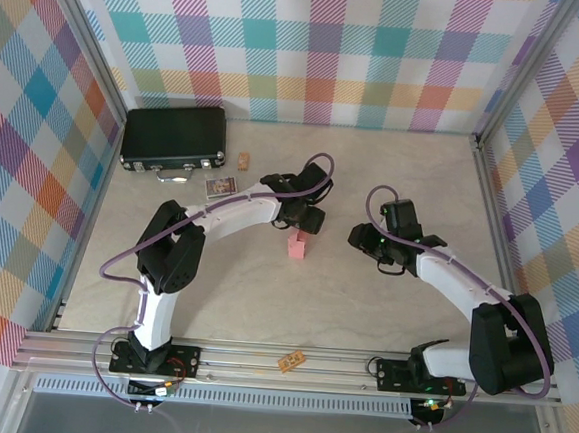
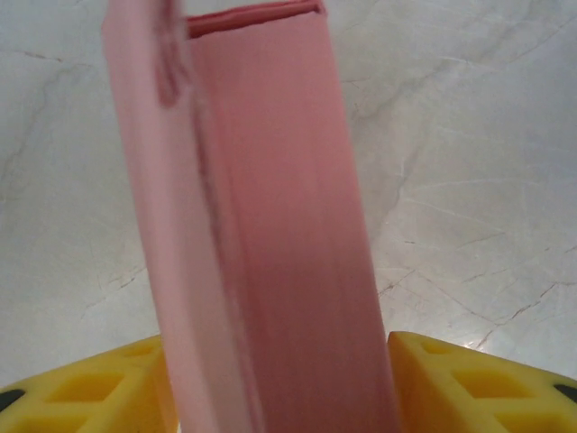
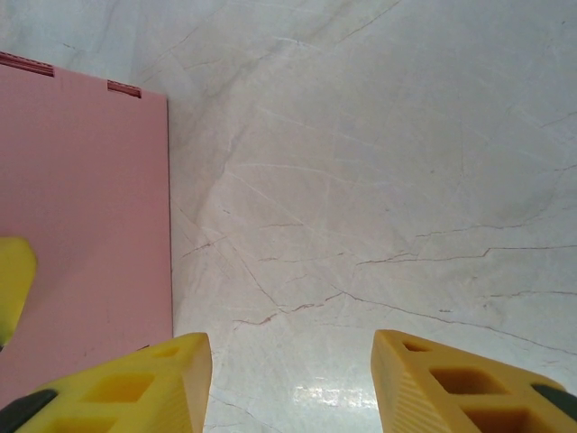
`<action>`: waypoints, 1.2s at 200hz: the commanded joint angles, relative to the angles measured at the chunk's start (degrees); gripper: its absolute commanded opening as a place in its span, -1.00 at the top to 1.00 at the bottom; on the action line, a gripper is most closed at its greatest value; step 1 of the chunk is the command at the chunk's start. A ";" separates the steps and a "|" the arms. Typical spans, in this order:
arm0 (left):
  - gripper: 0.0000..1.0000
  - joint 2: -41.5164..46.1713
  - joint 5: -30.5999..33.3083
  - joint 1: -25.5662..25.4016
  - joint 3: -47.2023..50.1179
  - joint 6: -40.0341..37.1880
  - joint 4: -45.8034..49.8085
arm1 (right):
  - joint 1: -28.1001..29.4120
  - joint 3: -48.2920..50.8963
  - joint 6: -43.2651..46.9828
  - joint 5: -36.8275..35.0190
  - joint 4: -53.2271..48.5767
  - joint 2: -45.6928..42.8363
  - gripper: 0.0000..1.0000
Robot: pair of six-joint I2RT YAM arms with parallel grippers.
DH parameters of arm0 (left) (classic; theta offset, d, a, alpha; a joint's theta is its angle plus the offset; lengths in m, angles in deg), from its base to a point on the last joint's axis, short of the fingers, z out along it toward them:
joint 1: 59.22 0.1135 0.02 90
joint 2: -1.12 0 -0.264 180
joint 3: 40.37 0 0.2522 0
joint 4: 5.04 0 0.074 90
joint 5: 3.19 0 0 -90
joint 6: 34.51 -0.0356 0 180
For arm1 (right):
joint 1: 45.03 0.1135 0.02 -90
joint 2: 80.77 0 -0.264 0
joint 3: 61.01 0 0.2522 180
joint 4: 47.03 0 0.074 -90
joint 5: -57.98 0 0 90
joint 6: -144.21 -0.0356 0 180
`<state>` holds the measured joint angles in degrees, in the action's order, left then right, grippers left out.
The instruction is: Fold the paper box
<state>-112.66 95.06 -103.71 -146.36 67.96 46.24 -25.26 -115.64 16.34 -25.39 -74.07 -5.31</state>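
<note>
Box (image 1: pixel 297 245) stands near the middle of the table (image 1: pixel 413 176), apparently on end as far as the overhead view allows. Left gripper (image 1: pixel 307 222) sits at 12 o'clock from the box and is in contact with it. Right gripper (image 1: pixel 361 239) sits at 3 o'clock from the box, near but apart. The left arm is therefore the nearer and the one engaged. In the left wrist view the box (image 2: pixel 279 225) runs lengthwise from 6 to 12 o'clock, its long axis in line with the gripper's reach. A folded seam runs down its left side, and the far end is too blurred to grade. The left gripper (image 2: pixel 281 370) straddles the near end, with one yellow finger (image 2: pixel 81 392) at 7 o'clock and the other at 5 o'clock. Each finger lies against a side wall with no gap visible, but the gripper is still closing and not yet clamped on the box across its width. In the right wrist view the box (image 3: pixel 86 207) shows as a flat pink face at 9 o'clock, outside the right gripper (image 3: pixel 290 352). That gripper's fingers (image 3: pixel 469 388) stand apart over bare table with nothing between them: open and empty. Whether its left finger brushes the box cannot be told. Judgement: the next fold depends on the left gripper closing on the box while the right stays where it is.
</note>
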 commanded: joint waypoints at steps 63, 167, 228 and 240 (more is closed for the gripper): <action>-0.10 -1.02 -13.62 1.76 -4.80 -25.66 3.34 | -0.97 1.54 0.67 -0.26 -2.20 -2.58 -0.03; -0.09 -5.90 -24.54 4.63 -11.61 -41.99 8.18 | -1.50 2.39 0.43 -0.19 -2.28 -3.12 -0.04; -0.05 -8.07 -24.13 4.59 -14.00 -49.97 10.42 | -1.58 3.04 0.16 -0.57 -2.70 -3.97 -0.05; -0.05 -8.16 -24.64 4.59 -14.12 -52.61 10.65 | -1.70 3.24 0.16 -0.57 -2.71 -4.20 -0.06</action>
<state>-119.50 72.19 -99.45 -158.77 21.99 53.67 -26.33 -113.36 16.30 -25.59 -75.49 -8.21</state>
